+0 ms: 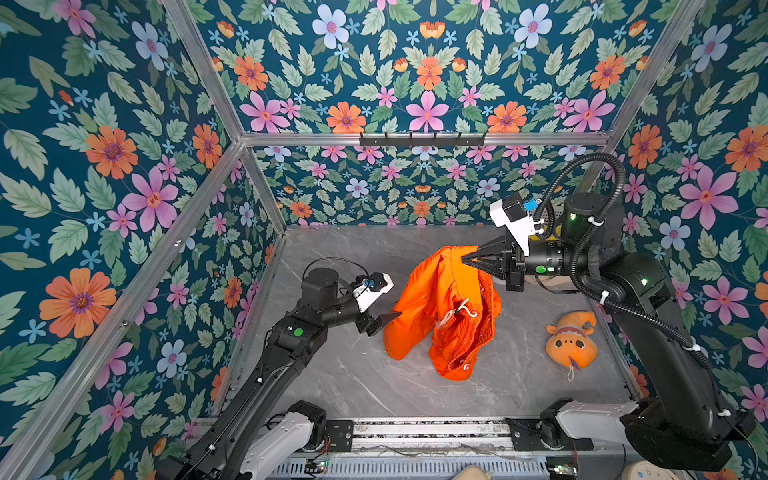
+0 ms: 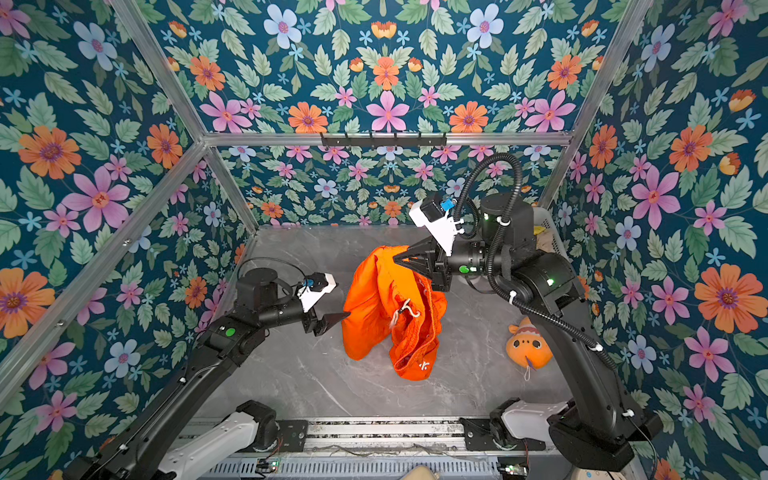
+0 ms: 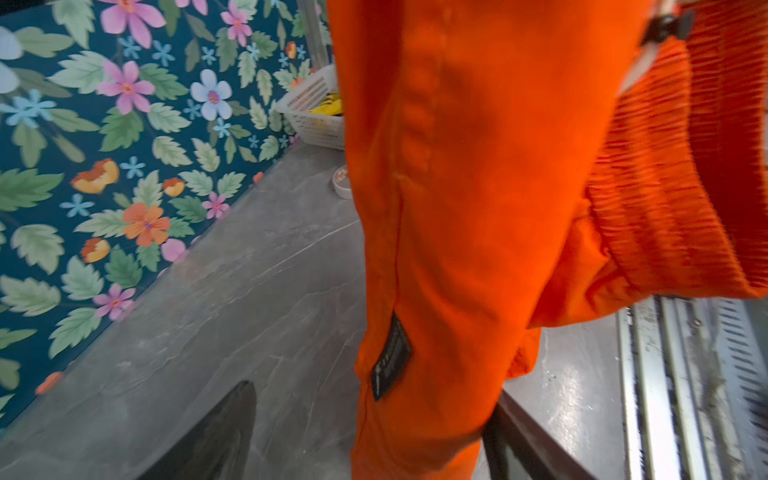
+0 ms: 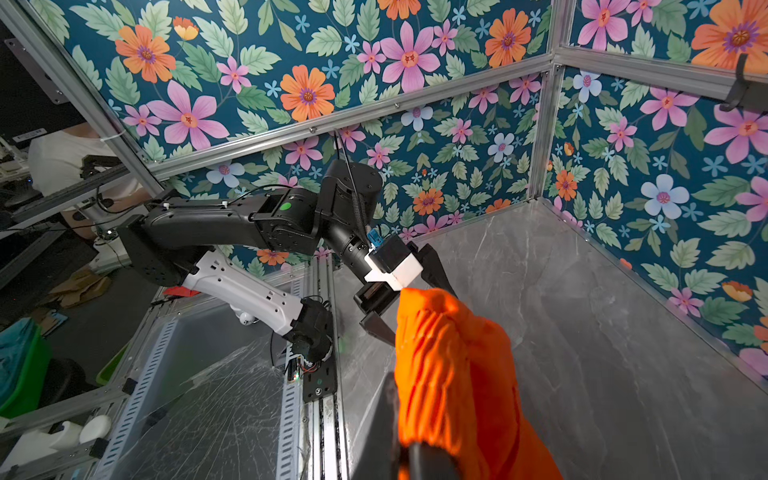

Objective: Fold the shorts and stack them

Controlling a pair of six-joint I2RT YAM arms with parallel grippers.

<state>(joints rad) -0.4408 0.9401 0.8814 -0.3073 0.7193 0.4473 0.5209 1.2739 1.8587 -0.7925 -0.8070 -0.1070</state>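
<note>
Above the middle of the worktop (image 1: pixel 353 382), our right claw (image 1: pixel 465 259) is clamped tight on a bunched edge of the orange shorts (image 1: pixel 432 307). They hang crumpled, and the lowest folds seem to reach the surface. Our left claw (image 1: pixel 384 323) stands wide, with one hanging leg between its fingers.

We judge that a second grasp is due. We should close low on that leg, near the black label (image 3: pixel 390 357), pinch a single layer, then draw the arms apart to spread the cloth.

It is smooth and limp. The waistband (image 3: pixel 665 199) is ribbed elastic with a white drawstring (image 1: pixel 457 311). A plush fish (image 1: pixel 571 340) lies near the right edge.
</note>
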